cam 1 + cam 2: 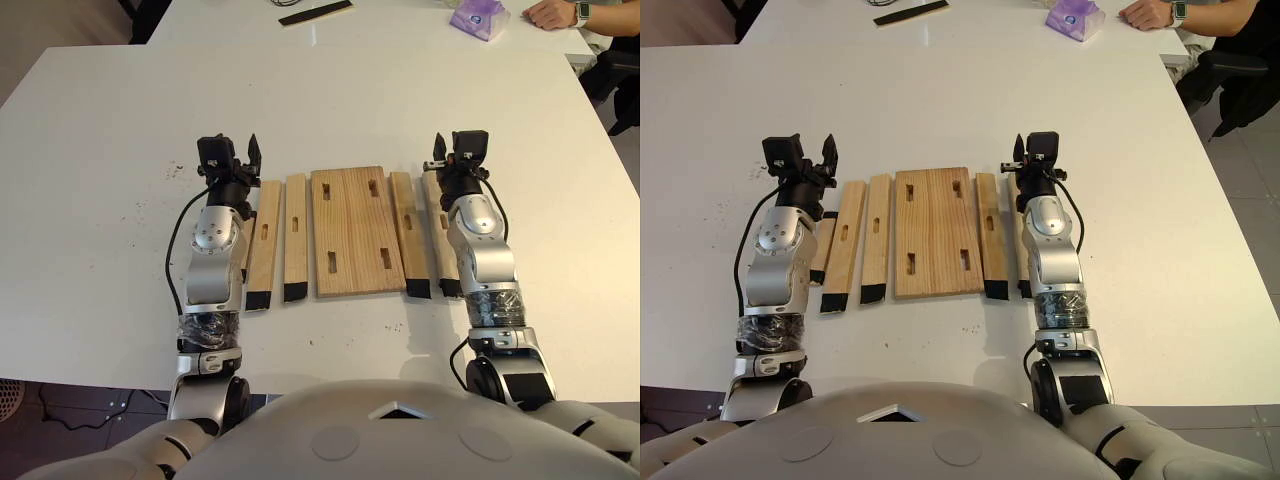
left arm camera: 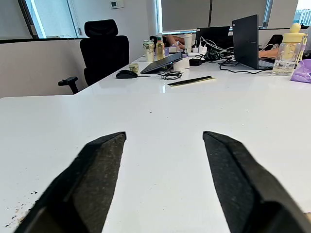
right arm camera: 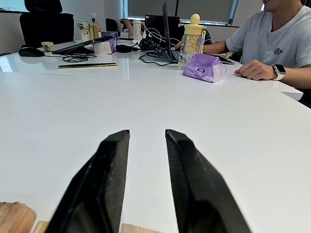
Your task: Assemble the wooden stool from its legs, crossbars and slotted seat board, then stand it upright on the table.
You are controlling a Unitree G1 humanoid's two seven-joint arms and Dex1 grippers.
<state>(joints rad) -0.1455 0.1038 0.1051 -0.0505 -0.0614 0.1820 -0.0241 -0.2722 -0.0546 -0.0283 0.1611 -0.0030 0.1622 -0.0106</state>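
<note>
While both my jaws stand open and empty, the flat slats (image 1: 296, 235) may slide against the seat board (image 1: 350, 232) if I pinch too shallow.

Seat board (image 1: 348, 232) lies flat at the centre of the bench (image 1: 100, 150). Left slats (image 1: 296, 236) lie just beside it on the left and right slats (image 1: 408, 230) on the right, all parallel. Left tool (image 1: 240, 148) stands at the left slats' far ends, right tool (image 1: 440, 150) at the right slats' far ends.
</note>
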